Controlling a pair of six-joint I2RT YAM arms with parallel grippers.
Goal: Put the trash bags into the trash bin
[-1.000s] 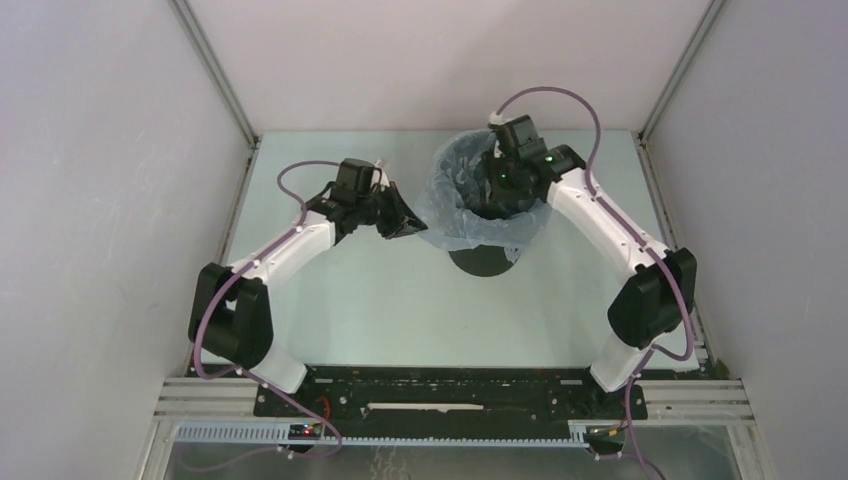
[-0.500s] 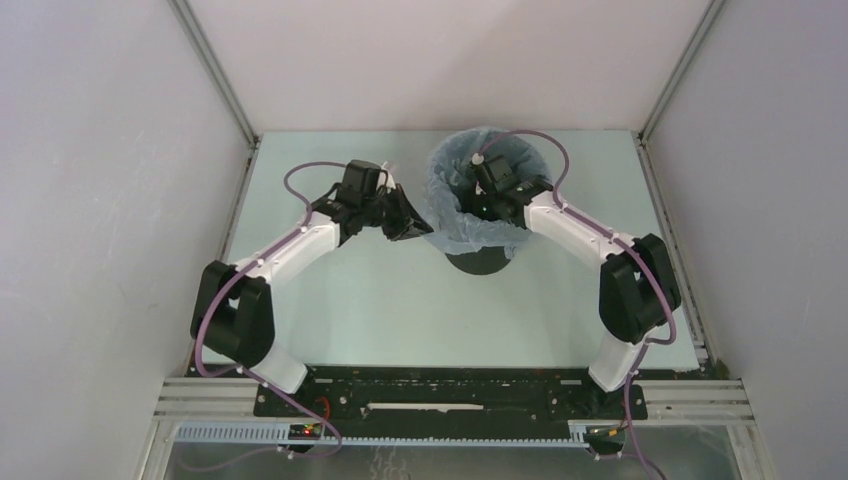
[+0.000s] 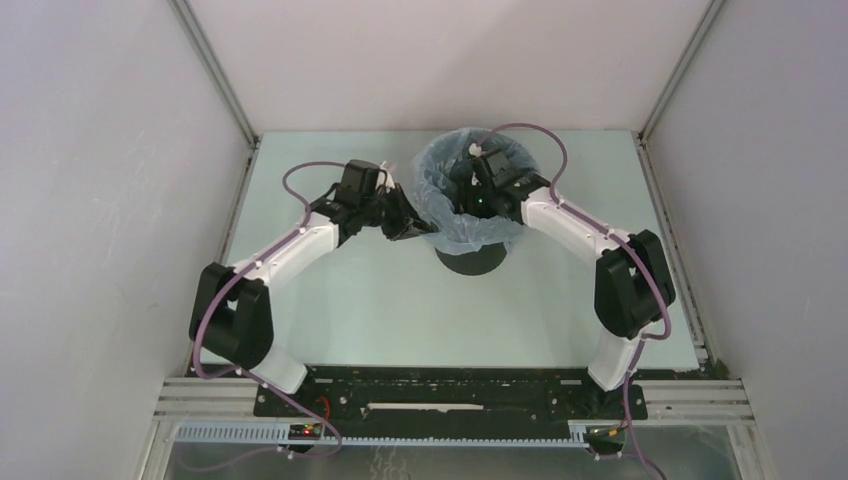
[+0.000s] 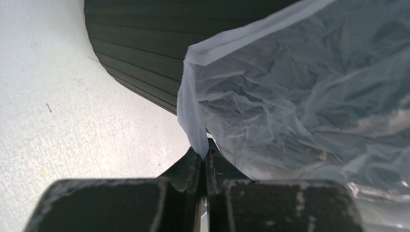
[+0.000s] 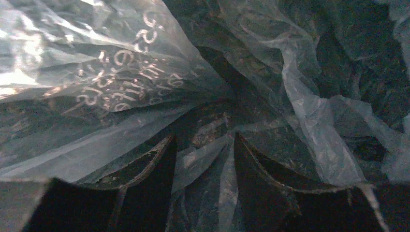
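The black trash bin (image 3: 470,263) stands at the back middle of the table, and its ribbed wall (image 4: 140,53) fills the top of the left wrist view. The pale blue-grey trash bag (image 3: 438,192) lines it, with its mouth folded out over the rim. My left gripper (image 3: 416,229) sits at the bin's left side, shut on a pinched edge of the bag (image 4: 300,96), with its tips (image 4: 205,155) closed tight. My right gripper (image 3: 482,192) reaches down inside the bin. Its jaws (image 5: 203,145) stand apart, with loose crumpled bag film (image 5: 121,72) lying between and around them.
The pale green tabletop (image 3: 380,300) is boxed in by grey walls with aluminium corner posts (image 3: 215,75) at the back. Both arm bases sit on the black rail (image 3: 440,395) at the near edge. Purple cables loop over each arm.
My right arm has swung left and lowered its gripper deeper into the bin, and its jaws have widened a little. The bag's mouth now sits rounder over the rim. The left gripper has barely moved.
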